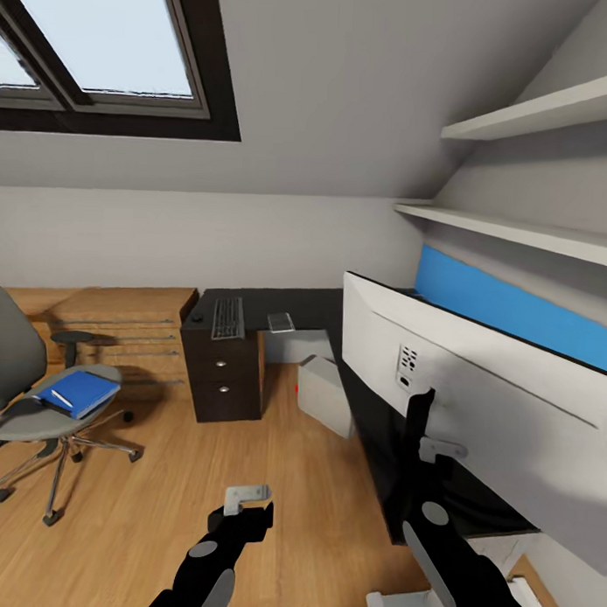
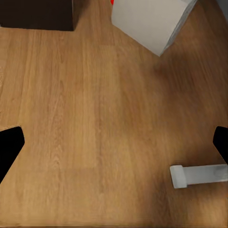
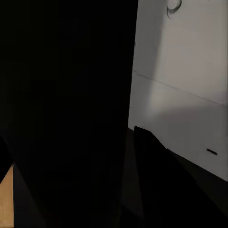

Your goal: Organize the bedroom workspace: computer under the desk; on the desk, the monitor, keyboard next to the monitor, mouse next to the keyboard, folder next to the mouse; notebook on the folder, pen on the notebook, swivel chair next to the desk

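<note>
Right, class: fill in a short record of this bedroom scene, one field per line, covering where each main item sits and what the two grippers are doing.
monitor: on the desk, its pale back towards the camera
keyboard: on the far part of the desk
computer: on the floor beside the desk
folder: on the swivel chair seat, a light pen lying on it
left gripper: open over bare wood floor
right gripper: up against the monitor's stand; open or shut cannot be told

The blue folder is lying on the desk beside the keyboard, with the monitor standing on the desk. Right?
Not quite. The head view shows the blue folder lying on the swivel chair seat, not on the desk. The keyboard and monitor are on the desk.
</note>
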`<state>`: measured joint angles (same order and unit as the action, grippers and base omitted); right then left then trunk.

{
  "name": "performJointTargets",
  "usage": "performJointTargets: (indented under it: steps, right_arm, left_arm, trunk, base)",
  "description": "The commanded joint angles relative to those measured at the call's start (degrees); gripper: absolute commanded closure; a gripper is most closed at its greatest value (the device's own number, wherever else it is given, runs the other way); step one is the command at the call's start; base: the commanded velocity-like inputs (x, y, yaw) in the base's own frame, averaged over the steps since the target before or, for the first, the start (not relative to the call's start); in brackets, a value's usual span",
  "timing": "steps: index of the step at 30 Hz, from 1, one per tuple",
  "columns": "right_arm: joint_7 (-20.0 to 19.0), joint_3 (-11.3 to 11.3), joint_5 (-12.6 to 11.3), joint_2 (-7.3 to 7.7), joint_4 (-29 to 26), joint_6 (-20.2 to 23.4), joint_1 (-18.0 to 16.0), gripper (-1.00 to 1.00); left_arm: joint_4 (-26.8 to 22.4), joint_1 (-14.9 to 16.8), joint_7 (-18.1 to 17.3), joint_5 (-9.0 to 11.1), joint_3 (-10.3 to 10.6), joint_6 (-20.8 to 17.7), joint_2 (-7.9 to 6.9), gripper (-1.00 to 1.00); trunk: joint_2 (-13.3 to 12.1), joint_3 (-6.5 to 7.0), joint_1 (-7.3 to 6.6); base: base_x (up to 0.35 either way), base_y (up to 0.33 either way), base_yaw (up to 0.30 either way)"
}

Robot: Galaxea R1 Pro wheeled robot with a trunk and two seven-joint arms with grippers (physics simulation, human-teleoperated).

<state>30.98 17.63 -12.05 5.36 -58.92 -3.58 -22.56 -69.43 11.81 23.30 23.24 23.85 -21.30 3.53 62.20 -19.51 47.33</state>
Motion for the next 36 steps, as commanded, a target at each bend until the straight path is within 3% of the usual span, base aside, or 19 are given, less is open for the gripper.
performJointTargets:
  steps: [1,21,22,30,36]
  right_arm:
    - [0.5,0.1,-1.2,0.08,1.4,-0.5,0.0,1.00]
    - [0.5,0.1,-1.1,0.14,1.4,-0.5,0.0,1.00]
    - [0.5,0.1,-1.1,0.15,1.4,-0.5,0.0,-1.00]
    - [0.5,0.1,-1.1,0.17,1.4,-0.5,0.0,-1.00]
    - [0.5,0.1,-1.1,0.17,1.4,-0.5,0.0,-1.00]
  left_arm:
    - [-0.1,0.1,0.5,0.5,0.1,-0.2,-0.01,-1.00]
    - [-0.1,0.1,0.5,0.6,0.1,-0.2,-0.01,-1.00]
    - [-0.1,0.1,0.5,0.6,0.1,-0.2,-0.01,-1.00]
    - [-0.1,0.1,0.5,0.7,0.1,-0.1,-0.10,-1.00]
    - [-0.1,0.0,0.6,0.7,0.1,-0.1,-0.02,-1.00]
  trunk:
    - [0.0,-0.15,-0.01]
    - [0.0,-0.27,-0.01]
    - [0.0,-0.27,-0.01]
    - [0.0,-0.27,-0.01]
    - [0.0,-0.27,-0.01]
  base:
    - [-0.046,-0.287,0.193]
    - [0.109,-0.080,0.017]
    - [0.004,-0.001,0.000]
    - [-0.020,0.000,0.000]
    - [-0.254,0.000,0.000]
